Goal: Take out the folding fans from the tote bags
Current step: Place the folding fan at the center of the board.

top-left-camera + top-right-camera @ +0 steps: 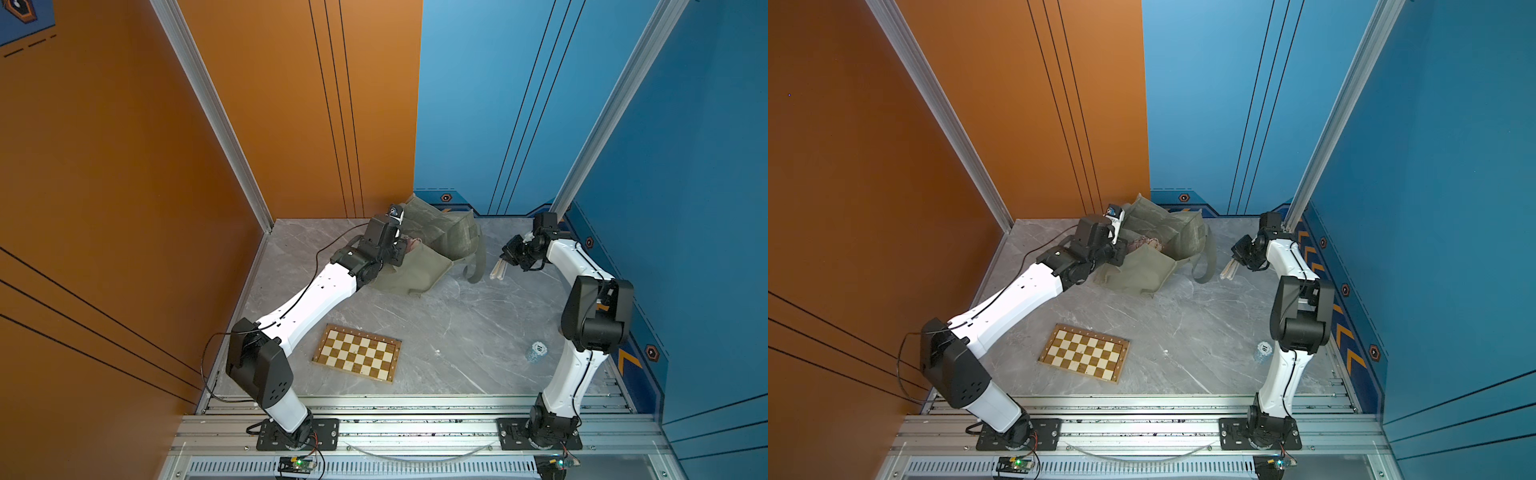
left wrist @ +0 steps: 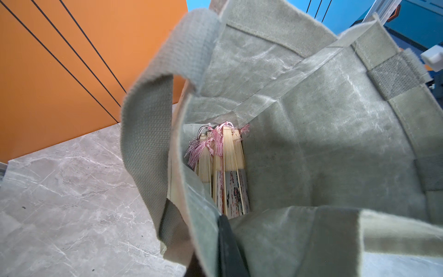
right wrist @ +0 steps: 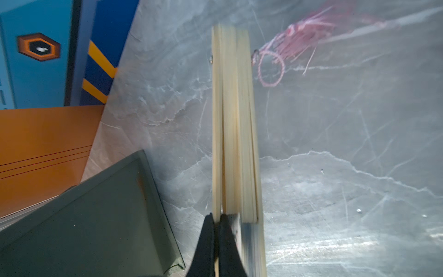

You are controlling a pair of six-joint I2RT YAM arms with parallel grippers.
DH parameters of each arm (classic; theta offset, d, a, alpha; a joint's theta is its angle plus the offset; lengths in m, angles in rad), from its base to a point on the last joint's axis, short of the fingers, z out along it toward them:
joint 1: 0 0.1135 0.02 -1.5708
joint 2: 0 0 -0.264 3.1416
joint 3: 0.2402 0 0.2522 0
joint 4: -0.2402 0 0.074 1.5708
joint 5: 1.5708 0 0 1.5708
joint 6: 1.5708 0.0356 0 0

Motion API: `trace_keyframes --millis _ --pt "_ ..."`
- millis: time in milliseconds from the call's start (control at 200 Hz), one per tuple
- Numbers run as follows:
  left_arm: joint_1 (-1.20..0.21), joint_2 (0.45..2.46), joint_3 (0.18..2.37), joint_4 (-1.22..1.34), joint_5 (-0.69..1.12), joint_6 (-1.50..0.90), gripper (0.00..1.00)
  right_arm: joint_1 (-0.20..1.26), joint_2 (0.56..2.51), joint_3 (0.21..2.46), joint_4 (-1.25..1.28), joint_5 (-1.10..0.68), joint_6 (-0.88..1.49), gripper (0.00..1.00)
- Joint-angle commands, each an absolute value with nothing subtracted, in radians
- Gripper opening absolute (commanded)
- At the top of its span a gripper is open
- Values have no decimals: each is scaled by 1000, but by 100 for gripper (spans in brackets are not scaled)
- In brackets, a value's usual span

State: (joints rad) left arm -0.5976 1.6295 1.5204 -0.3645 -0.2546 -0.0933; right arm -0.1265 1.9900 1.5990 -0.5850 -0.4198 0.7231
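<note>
Gripping a slim fan (image 3: 233, 120) by its pale bamboo ribs, right gripper (image 3: 217, 217) clamped tight, beside the bag (image 2: 311, 144).
Left gripper (image 2: 224, 223) pinches the soft olive canvas rim; more fans (image 2: 227, 167), pink tassels (image 2: 201, 146), lie inside.

Two top cameras sat side by side, high over the front rail (image 1: 415, 415), and looked down toward the back wall (image 1: 478, 104). From far off, both top views showed almost the same thing: the whole grey table (image 1: 457, 324), the chessboard (image 1: 357, 353) and the tote bag (image 1: 436, 232). The left wrist camera rode on the left arm (image 1: 316, 299) and peered from very close into the bag's open mouth, at the folding fans (image 2: 230, 156). The right wrist camera rode on the right arm (image 1: 571, 370) and looked along one fan (image 3: 232, 120) at the table, close up. The top views showed that fan too.
</note>
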Motion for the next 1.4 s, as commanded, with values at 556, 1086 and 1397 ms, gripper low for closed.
trace_keyframes --millis 556,1086,1397 --pt "-682 1635 1641 -356 -319 196 0 -101 2138 1632 -690 -345 685 17" --pt "-698 1656 1687 -415 -405 295 0 -182 1898 1605 -710 -489 588 44" --pt "-730 1688 1656 -376 -492 248 0 -184 1698 1548 -813 -862 450 44"
